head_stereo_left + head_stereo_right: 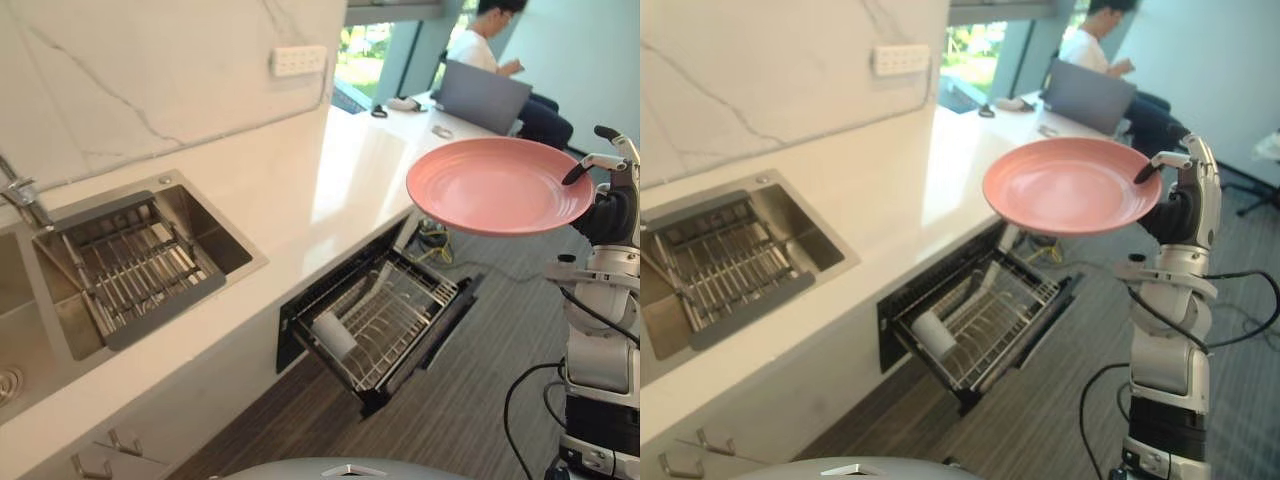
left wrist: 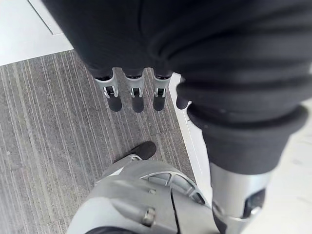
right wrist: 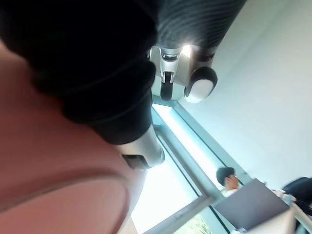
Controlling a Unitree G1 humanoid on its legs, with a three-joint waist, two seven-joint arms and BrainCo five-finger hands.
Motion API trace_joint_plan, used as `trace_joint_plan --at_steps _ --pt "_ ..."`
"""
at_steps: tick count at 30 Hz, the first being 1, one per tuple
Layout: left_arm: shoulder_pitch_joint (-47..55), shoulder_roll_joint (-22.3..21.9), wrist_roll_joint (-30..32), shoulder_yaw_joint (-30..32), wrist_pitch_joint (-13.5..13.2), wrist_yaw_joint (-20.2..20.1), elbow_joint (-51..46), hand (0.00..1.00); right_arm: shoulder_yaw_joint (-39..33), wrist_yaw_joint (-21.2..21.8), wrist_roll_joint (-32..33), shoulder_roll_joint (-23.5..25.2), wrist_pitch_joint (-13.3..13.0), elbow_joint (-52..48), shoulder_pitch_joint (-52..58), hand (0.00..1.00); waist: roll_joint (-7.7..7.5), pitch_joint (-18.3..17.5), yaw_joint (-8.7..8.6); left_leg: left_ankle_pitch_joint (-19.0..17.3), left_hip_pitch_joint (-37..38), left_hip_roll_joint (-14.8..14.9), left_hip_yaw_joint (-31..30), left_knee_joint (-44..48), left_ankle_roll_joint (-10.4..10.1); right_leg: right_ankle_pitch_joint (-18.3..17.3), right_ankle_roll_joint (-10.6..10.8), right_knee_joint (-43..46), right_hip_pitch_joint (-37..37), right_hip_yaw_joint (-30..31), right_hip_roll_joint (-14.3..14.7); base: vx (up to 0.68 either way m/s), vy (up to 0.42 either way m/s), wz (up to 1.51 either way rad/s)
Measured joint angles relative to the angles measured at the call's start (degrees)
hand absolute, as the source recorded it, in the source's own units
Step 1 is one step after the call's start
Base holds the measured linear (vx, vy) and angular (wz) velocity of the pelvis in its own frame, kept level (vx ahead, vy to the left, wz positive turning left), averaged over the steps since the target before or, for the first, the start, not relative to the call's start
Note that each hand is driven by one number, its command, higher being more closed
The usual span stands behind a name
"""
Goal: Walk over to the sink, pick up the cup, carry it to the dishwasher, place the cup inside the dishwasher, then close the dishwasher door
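My right hand [image 1: 612,205] holds a pink plate [image 1: 498,185] level in the air, a finger curled over the rim. The plate hangs above and just right of the open dishwasher drawer [image 1: 385,322] under the white counter. A white cup [image 1: 333,335] lies on its side in the drawer's wire rack. In the right wrist view the plate [image 3: 58,190] shows close against the hand's cover. The left hand [image 2: 134,95] hangs at my side over the grey floor, fingers straight and holding nothing.
A steel sink [image 1: 215,235] with a grey wire drain basket [image 1: 130,265] is set into the counter [image 1: 300,200] at the left, beside a faucet [image 1: 22,195]. At the counter's far end a person [image 1: 495,45] sits behind a laptop [image 1: 482,96]. Striped floor [image 1: 470,400] lies in front of the drawer.
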Motion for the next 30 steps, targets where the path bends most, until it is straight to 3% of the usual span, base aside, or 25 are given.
trace_joint_plan --at_steps 4,7,12,19,25,28,30 --pt "-0.4 -1.4 0.0 -0.1 -0.4 0.9 -0.5 0.0 0.3 2.5 0.5 0.1 0.8 0.0 3.5 1.0 2.07 1.3 -1.04 -0.1 -3.3 0.9 0.3 1.7 0.1 0.1 -0.2 -0.4 -3.6 0.6 0.0 -0.14 0.02 -0.12" --pt "-2.2 -1.3 -0.1 -0.2 -1.6 1.7 -0.7 0.0 0.4 2.2 0.4 0.3 1.5 0.1 3.8 1.0 1.72 3.2 -1.42 -0.5 -6.8 2.6 -0.5 4.9 0.5 0.7 -0.7 -0.4 -6.1 0.5 0.4 -0.09 0.025 0.07" --pt "-7.2 0.4 -2.3 -3.0 -2.1 3.6 -3.9 0.0 2.3 -0.3 -0.2 1.0 3.7 3.2 -0.2 1.0 1.35 9.6 -1.62 -2.0 -14.6 4.4 -3.2 10.4 2.3 2.7 -2.1 -0.4 -11.0 -0.7 0.4 -0.12 0.08 0.17" --pt "-13.6 0.5 -4.6 -7.5 -1.7 5.4 -8.5 0.0 6.1 -5.9 -0.5 1.1 7.2 15.7 -13.4 1.0 2.29 16.0 -0.53 -1.7 -21.3 1.8 -5.4 11.2 5.0 6.1 -3.2 0.0 -17.4 -0.1 -1.6 -0.06 0.142 0.03" --pt "-16.5 0.6 -5.8 -10.3 -0.6 7.2 -12.1 0.0 7.5 -8.5 -0.8 -0.8 10.0 23.5 -19.2 1.0 4.01 20.4 1.06 -2.3 -25.1 0.3 -10.3 11.9 5.7 7.2 -3.1 0.0 -19.9 0.5 -2.5 -0.02 0.171 0.03" --pt "-17.7 1.1 -6.5 -12.0 0.7 8.0 -13.0 0.0 11.6 -9.3 -1.1 -3.9 10.4 27.7 -22.2 1.0 4.43 21.2 1.53 -2.7 -27.7 -0.7 -12.5 11.9 5.4 7.6 -3.0 0.0 -22.0 0.5 -3.0 -0.03 0.163 0.07" --pt "-20.1 1.4 -7.5 -14.0 1.5 8.7 -13.1 0.0 14.4 -9.3 -1.4 -6.5 10.7 33.3 -27.6 1.0 5.58 22.5 2.18 -2.2 -29.8 -1.9 -15.4 11.8 6.3 7.9 -3.0 0.0 -23.2 0.1 -3.3 0.0 0.17 0.12"
